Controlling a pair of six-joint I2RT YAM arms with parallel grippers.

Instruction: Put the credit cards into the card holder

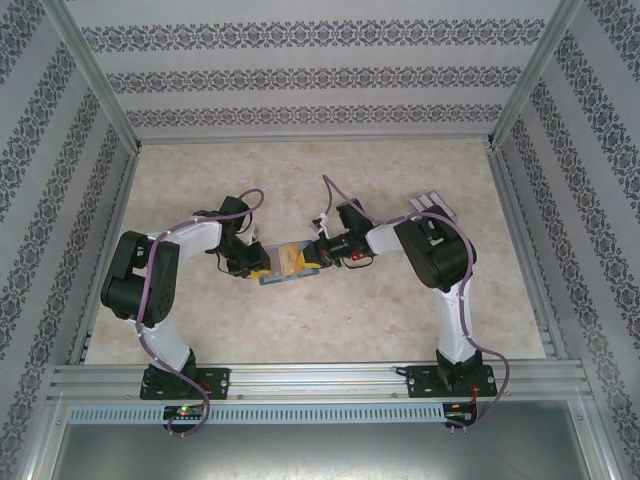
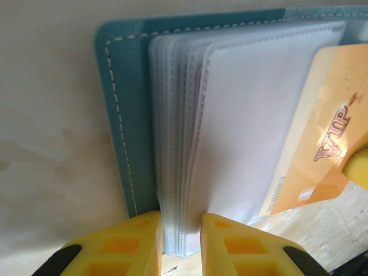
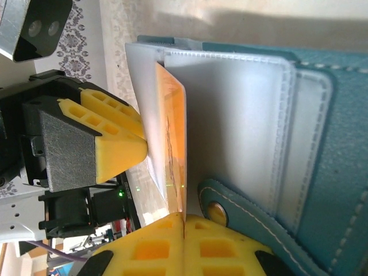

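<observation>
Marbled tabletop (image 1: 400,320) carried the open card holder (image 2: 123,115), its clear sleeves (image 2: 247,126) pinched by the left gripper (image 2: 179,244), while the right gripper (image 3: 184,227), clamped on an orange credit card (image 3: 175,132) at a sleeve's mouth, likely needed to keep it parallel and push slowly.

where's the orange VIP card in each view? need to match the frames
Top external: VIP card mid-table, at the card holder.
Left wrist: right side, lying across the clear sleeves.
Right wrist: edge-on near centre, pinched between the right fingers.
Shared landmark: the teal cover of the card holder, left in left wrist, right in right wrist.
</observation>
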